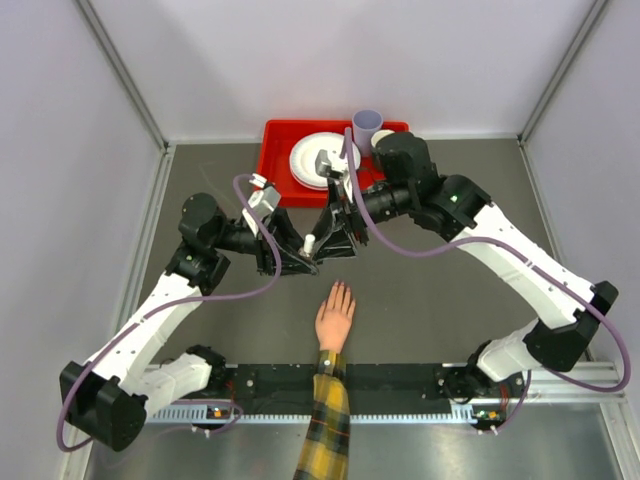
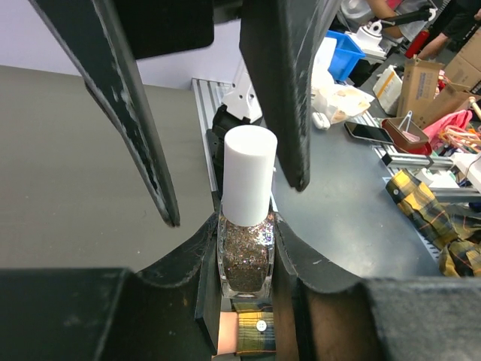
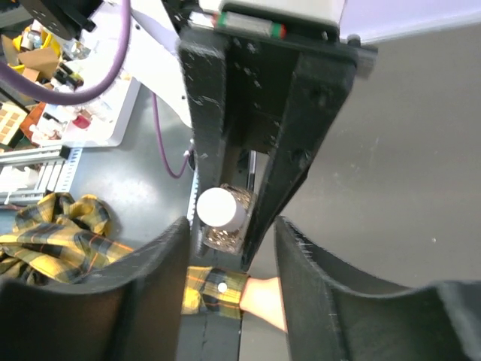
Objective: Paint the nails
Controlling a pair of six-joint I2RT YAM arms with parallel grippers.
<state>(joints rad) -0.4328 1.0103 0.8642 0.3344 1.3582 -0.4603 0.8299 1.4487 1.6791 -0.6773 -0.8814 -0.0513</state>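
Two sets of jaws meet over the middle of the worktop (image 1: 430, 310), and both are mine. My left jaws are clenched on a small clear bottle (image 2: 244, 259) full of glitter. They grip its glass body from either side and hold it upright, with its white cap (image 2: 248, 174) standing clear above them. My right jaws are released, and their two dark fingers (image 2: 135, 113) reach down past the cap, one on each side. One finger is plainly apart from the cap. The other sits just beside it, and I cannot tell whether it touches. From my right wrist I look down on the round top of the cap, framed between my own spread fingers.

The hand (image 1: 335, 322) lies flat on the worktop, nearer than the bottle, its fingers pointing toward the far side. The nails (image 1: 340, 288) tip those fingers, just on the near side of where my jaws meet, and they are too small for me to make out their colour. A yellow-and-dark plaid sleeve (image 1: 325, 430) runs back from the wrist over the near edge.

At the far side a red tray (image 1: 272, 150) holds a white plate (image 1: 308, 158), and a lilac cup (image 1: 367, 124) stands at its far right corner, well apart from the hand.
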